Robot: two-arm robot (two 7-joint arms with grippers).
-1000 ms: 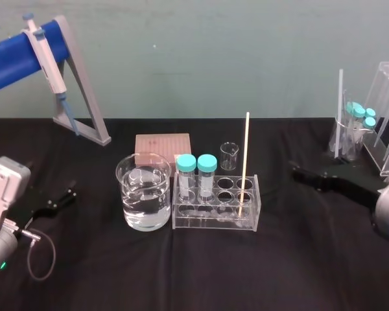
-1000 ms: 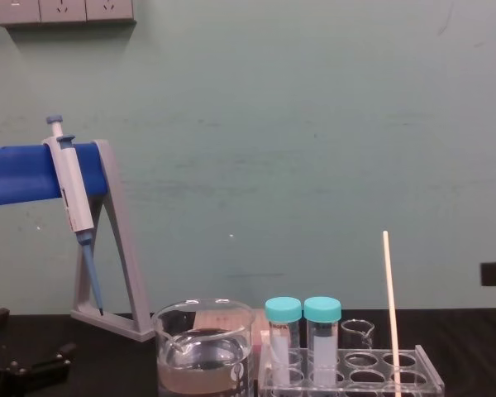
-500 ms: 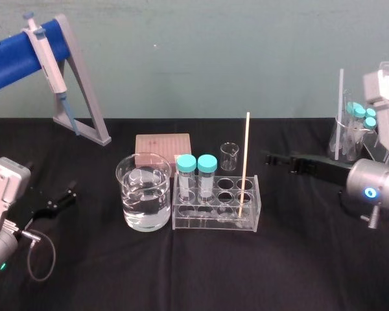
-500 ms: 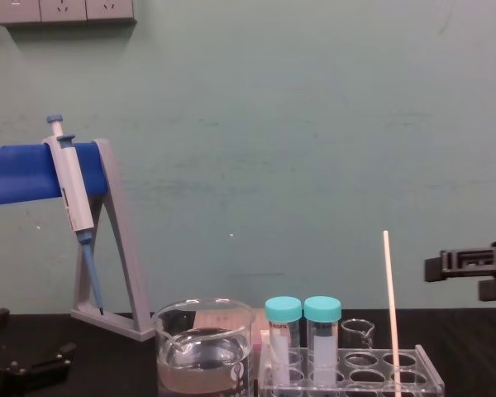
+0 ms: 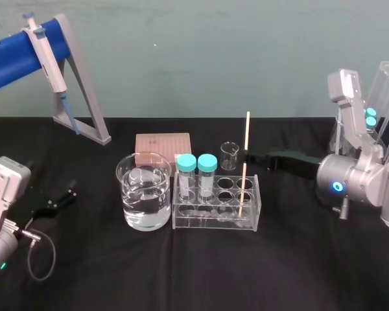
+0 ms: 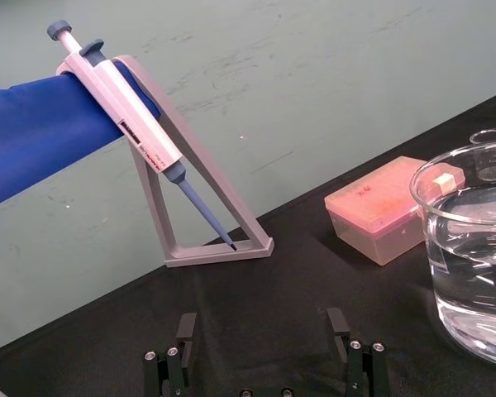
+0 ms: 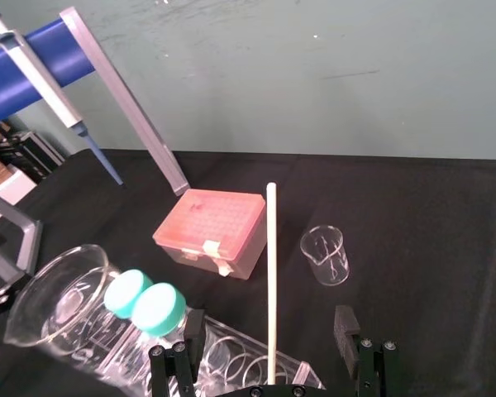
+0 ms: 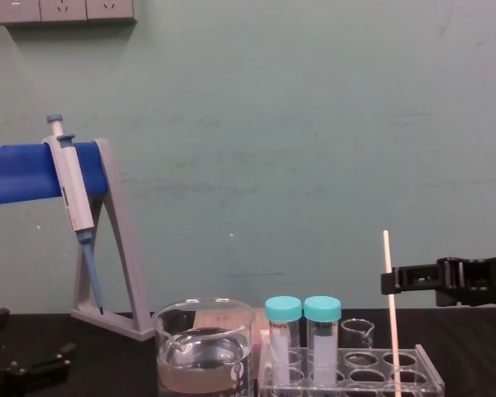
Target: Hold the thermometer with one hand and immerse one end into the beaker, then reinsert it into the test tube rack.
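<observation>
Head view, seen as I stand by: a black table (image 5: 181, 272) carries everything. The biggest item is the grey pipette stand (image 5: 84, 97) w/ a blue bar at the far left, and a pipette (image 5: 45, 55) hangs on it.

The right arm reaches in from the right side. The right gripper (image 5: 251, 156) is at approx. mid height of the thermometer. In the right wrist view its jaws are wide apart, one on each side of the rod, w/ clear gaps. It grips nothing.

The left gripper (image 6: 262, 331) rests low at the left edge of the table, well apart from the glassware. Its jaws are also spread and hold nothing.

The beaker (image 5: 128, 194) is well over half full of clear liquid and stands just beside the left end of the test tube rack (image 5: 214, 220). A pink box (image 5: 162, 142) is behind them.

Two vials (image 5: 186, 175) w/ teal caps sit in the rack's left holes. A tiny beaker (image 5: 229, 155) is behind the rack.

The thermometer (image 5: 246, 139) stands nearly upright in a hole at the rack's right end, its top well above the vials.
</observation>
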